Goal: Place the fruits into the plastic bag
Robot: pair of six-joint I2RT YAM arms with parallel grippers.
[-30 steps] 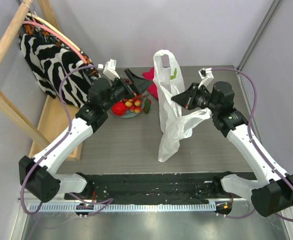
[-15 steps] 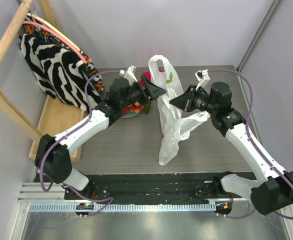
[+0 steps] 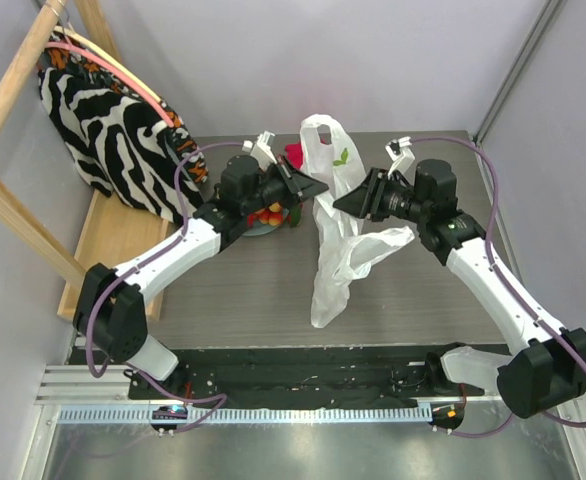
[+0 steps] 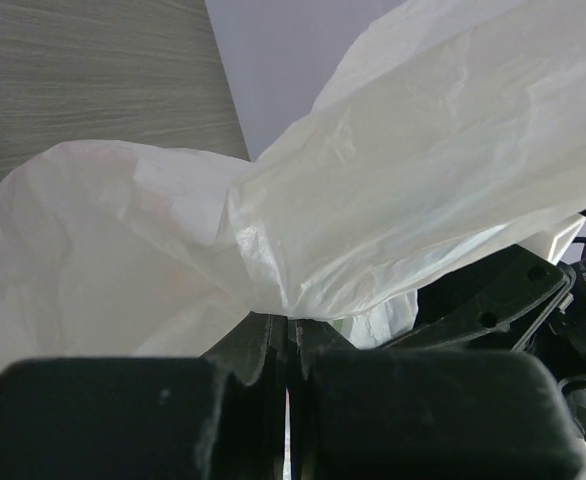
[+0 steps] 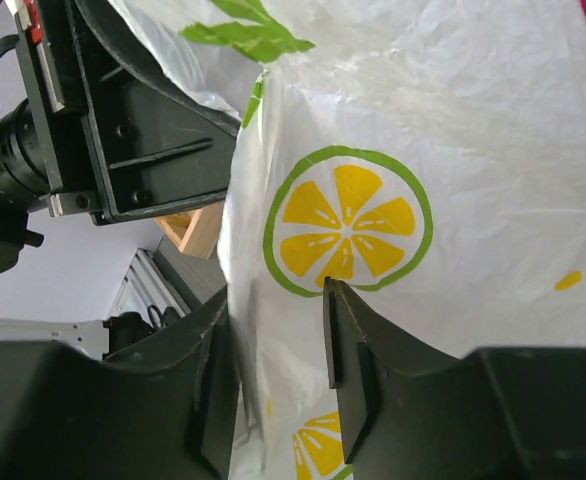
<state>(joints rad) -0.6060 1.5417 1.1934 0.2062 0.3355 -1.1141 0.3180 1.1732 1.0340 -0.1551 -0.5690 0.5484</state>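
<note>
Overhead view of a grey desk (image 3: 233,290) with two white robot arms that I am driving from a distance. At far left, a zebra-striped fabric bag (image 3: 98,110) hangs on a wooden rack, well apart from the work.

My left arm reaches inward across the desk. The left tool (image 3: 308,186) is at the near side of the plastic bag (image 3: 335,245), up by its neck. In the left wrist view its fingers are pressed together with white film running into the seam, so I judge it clamped on the bag.

Just beneath that arm sit the fruits (image 3: 268,213), a small heap of red and yellow on a grey-green plate (image 3: 256,231). None is in the bag yet. A red cloth (image 3: 293,153) lies behind the plate.

The bag is at centre, held up by the left arm. One handle loop stands upward and the body trails down toward the near edge.

The right tool (image 3: 345,200) meets the bag from the other side, near the left tool. In its wrist view the fingers sit close with a narrow gap full of lemon-printed film, and I judge them opening, not gripping it.

Risks as I see them:
- The film is thin, so pulling on it too hard could tear it or slip it from a pinch.
- If the left tool has caught both layers, the mouth will not open.
- With only the left tool gripping the bag, letting go to fetch fruit may let the bag collapse.
</note>
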